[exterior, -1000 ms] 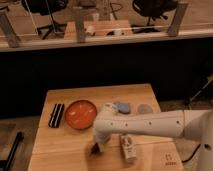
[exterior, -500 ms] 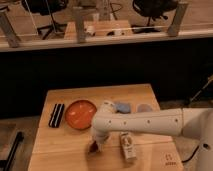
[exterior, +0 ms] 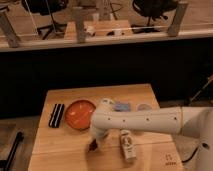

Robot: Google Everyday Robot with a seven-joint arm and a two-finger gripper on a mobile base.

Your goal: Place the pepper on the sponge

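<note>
My gripper is low over the wooden table, front of centre, at the end of the white arm that reaches in from the right. A small dark red shape at its tip looks like the pepper, on or just above the table top. The light-blue sponge lies flat further back and to the right, partly behind the arm, well apart from the gripper.
An orange plate sits just behind the gripper. A black object lies to the plate's left. A pale labelled bottle lies right of the gripper. A translucent cup stands beside the sponge. The table's front edge is close.
The gripper and forearm have shifted slightly to the left, staying low at the table. Nothing else has moved.
</note>
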